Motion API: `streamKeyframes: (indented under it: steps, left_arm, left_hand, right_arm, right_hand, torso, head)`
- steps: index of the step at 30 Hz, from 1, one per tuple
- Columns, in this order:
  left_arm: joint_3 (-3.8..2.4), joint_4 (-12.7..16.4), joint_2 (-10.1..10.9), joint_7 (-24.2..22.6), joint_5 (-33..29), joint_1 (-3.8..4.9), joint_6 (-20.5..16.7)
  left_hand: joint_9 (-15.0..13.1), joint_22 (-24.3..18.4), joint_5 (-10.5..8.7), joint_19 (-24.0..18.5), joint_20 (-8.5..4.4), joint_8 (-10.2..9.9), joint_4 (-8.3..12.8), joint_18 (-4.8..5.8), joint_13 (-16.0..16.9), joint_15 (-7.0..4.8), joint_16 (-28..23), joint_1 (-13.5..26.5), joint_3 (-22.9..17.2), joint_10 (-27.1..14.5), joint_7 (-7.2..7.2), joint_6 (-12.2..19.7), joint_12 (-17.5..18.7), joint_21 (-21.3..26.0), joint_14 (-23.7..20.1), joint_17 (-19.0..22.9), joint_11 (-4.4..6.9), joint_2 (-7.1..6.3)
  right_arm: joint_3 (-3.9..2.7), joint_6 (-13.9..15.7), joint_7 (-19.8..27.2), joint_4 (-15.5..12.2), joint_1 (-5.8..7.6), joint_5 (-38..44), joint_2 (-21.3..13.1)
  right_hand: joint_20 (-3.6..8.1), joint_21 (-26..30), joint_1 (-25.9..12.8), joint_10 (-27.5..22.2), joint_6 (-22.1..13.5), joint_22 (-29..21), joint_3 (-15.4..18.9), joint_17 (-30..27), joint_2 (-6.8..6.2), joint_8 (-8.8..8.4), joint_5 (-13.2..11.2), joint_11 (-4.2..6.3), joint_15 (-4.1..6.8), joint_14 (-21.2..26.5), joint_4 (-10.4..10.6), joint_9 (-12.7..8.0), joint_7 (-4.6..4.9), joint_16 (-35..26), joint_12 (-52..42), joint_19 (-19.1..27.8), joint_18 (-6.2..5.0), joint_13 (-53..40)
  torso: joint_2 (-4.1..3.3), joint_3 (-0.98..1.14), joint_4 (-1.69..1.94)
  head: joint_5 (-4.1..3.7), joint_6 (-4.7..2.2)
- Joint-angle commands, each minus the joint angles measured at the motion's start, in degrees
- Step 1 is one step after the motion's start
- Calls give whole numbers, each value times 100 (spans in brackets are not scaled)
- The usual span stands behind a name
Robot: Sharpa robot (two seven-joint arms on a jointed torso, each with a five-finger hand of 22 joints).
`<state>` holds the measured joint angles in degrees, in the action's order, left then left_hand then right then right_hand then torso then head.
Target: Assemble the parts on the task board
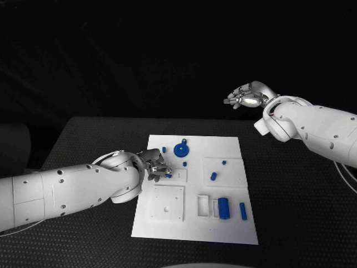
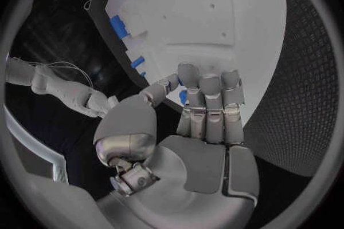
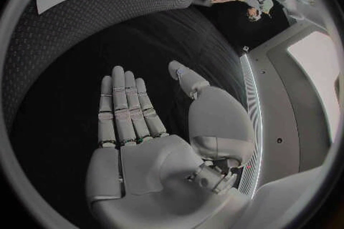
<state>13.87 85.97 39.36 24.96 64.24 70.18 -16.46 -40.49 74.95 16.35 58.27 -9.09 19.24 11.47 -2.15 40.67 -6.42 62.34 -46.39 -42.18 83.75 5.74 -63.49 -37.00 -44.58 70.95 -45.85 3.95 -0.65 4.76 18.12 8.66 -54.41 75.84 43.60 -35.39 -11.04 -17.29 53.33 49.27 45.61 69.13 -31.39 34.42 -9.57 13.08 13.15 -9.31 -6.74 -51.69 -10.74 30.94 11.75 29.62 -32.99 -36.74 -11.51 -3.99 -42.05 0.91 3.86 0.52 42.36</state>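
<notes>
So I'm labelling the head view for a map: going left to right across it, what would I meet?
Left arm → left robot hand → blue round part → blue cylinder → blue peg → right robot hand → right arm.

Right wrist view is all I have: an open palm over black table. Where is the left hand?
Observer: The left hand is at the left edge of the task board, reaching over it.
Operator: Is it holding anything?
Observer: A small blue part shows between its thumb and fingers; I cannot tell if it is gripped.
Operator: What lies toward the board's near edge?
Observer: A thick blue cylinder, with a slimmer blue pin beside it.
</notes>
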Motion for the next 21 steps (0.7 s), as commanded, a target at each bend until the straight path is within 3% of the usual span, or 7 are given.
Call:
streamKeyframes:
  steps: [1,21]
  left_arm:
    - [-2,-17,0,-115,132,-64,-390]
    - [-2,-17,-18,-239,249,-125,-768]
  left_hand:
    - [3,106,-27,-23,-264,-39,-47,-35,-9,-6,36,-75,8,-132,-440,-460,-16,-36,-46,10,75,11]
    - [11,106,-86,-27,-263,-54,-168,-29,-34,-7,51,-95,51,-132,-438,-469,-33,-37,-46,33,74,43]
  right_arm:
    - [-3,-62,22,-13,0,-10,-5]
    - [-3,-82,12,-18,-1,-16,-19]
  right_hand:
    - [-30,27,-59,39,-4,11,-2,10,23,27,33,6,-15,-30,38,-9,30,-34,37,4,11,8]
    - [-32,44,-79,39,-6,22,0,16,31,31,60,5,-16,-28,62,-18,30,-44,48,8,9,9]
  torso:
    - [0,-1,-2]
    - [-4,0,-6]
  head:
    - [-1,-2]
    - [-18,3]
